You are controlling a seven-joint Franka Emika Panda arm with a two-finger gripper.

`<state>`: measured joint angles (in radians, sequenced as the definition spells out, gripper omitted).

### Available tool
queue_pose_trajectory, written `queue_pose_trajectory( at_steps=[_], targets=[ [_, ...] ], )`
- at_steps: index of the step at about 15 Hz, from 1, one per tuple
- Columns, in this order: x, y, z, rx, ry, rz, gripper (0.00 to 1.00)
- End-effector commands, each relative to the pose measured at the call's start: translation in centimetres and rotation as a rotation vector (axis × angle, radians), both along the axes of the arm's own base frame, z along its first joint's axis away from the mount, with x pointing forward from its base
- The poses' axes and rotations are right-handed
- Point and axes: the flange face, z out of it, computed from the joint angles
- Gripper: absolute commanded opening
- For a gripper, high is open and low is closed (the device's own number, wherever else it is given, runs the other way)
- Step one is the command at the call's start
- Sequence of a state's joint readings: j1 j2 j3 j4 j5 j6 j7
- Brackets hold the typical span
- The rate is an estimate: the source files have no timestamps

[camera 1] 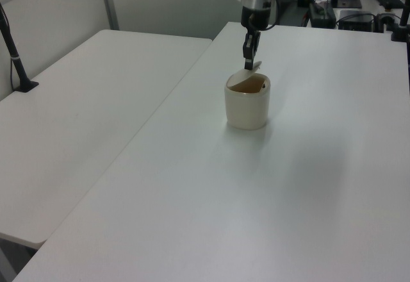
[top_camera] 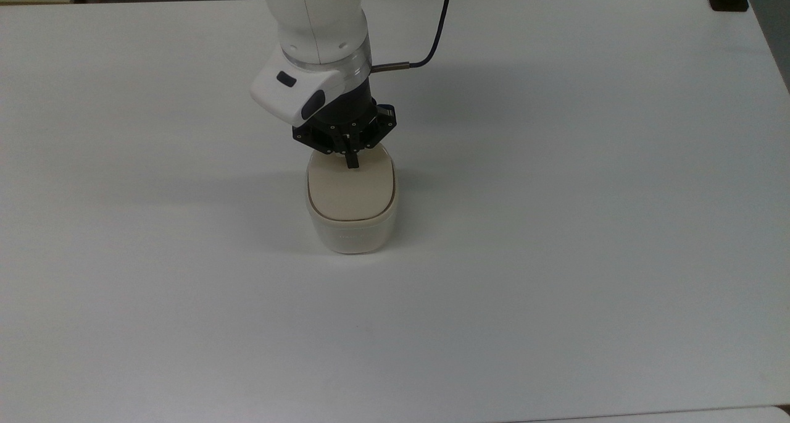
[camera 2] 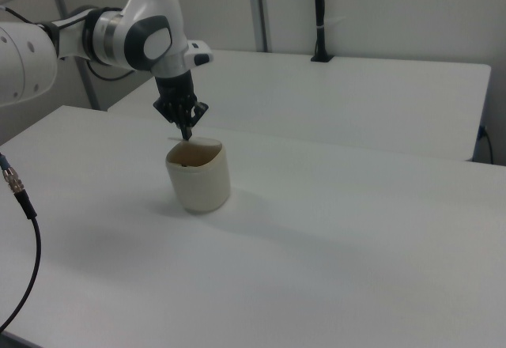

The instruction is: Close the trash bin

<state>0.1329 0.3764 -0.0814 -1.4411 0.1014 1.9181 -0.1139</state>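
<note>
Your small cream-white plastic trash bin point(top_camera: 352, 216) with its rounded-square body stands upright near the middle of the wide white counter point(top_camera: 555, 225), a little toward the top view's left. Its flat beige hinged lid point(top_camera: 350, 191) is tipped low over the opening, and in the left view point(camera 1: 252, 75) you can see it is not quite flat: the bin's brownish inside shows under its raised edge. Your black two-finger hand point(top_camera: 352, 162) points straight down with its fingers pressed together into one narrow tip, gripping nothing, and that tip sits on the lid's far edge, right at the top view's upper rim of the bin. In the right view the hand point(camera 2: 188, 135) stands directly above the bin's point(camera 2: 199, 178) back rim, with the white arm point(camera 2: 142, 35) reaching in from the right view's left.
</note>
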Motion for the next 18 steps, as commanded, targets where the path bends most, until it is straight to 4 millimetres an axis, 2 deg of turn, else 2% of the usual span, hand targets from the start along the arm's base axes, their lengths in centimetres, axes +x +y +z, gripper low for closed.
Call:
queue_pose_trajectory(
  at_steps=[1,4,9,13,15,17,18],
  targets=[
    [-1.3,-0.3,-2.6,-0.012,0.058,0.030,0.00],
    [-1.3,-0.3,-4.4,-0.024,0.084,0.036,0.00],
    [-1.3,-0.4,-5.5,-0.026,0.068,0.029,0.00],
    [-1.3,-0.4,-5.6,-0.026,0.068,0.028,0.00],
    [-1.5,-0.5,-4.5,-0.022,0.060,0.017,0.00],
    [-2.6,-0.8,-0.9,-0.011,0.030,0.011,0.00],
    [-3.8,-1.2,0.3,-0.010,0.056,0.010,0.04]
  ],
)
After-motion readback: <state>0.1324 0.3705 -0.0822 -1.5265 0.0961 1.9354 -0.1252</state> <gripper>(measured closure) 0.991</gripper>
